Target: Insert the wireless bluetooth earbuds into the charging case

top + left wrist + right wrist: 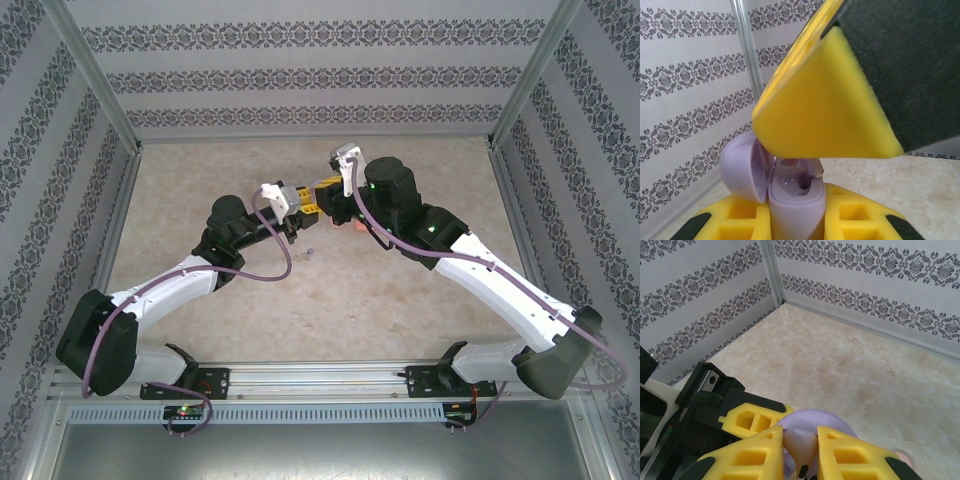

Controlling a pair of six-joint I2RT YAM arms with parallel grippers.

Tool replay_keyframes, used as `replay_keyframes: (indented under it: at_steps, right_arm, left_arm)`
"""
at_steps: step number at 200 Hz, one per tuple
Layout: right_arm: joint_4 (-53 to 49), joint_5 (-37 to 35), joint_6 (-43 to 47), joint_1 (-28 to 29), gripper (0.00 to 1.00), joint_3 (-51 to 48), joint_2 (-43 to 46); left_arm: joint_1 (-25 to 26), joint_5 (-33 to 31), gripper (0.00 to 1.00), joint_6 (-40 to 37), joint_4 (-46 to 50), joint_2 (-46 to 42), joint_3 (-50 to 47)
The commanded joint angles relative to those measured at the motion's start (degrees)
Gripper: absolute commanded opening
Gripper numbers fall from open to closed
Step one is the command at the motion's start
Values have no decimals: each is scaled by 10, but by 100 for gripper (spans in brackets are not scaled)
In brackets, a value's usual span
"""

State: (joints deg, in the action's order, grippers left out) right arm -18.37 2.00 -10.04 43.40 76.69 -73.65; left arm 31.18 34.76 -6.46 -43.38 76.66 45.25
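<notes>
In the left wrist view my left gripper is shut on a lilac charging case standing upright. Its lid hangs open to the left. My right gripper is shut on a pale purple earbud, stem down, right over the case. From the left wrist, the earbud's stem tip hangs just above the case's open socket, under the right gripper's big yellow finger. From above, both grippers, left and right, meet over the middle of the table.
A small purple earbud lies loose on the beige table just near of the grippers. A coral-red object sits by the right arm. Patterned walls and metal posts close in three sides.
</notes>
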Motion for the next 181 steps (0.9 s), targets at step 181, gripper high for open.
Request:
replay_keyframes:
  at_steps: [181]
  right_arm:
    - [-30,30,75,20,19,-12,-20]
  left_arm:
    - [8,22,0,0,-14,-25,23]
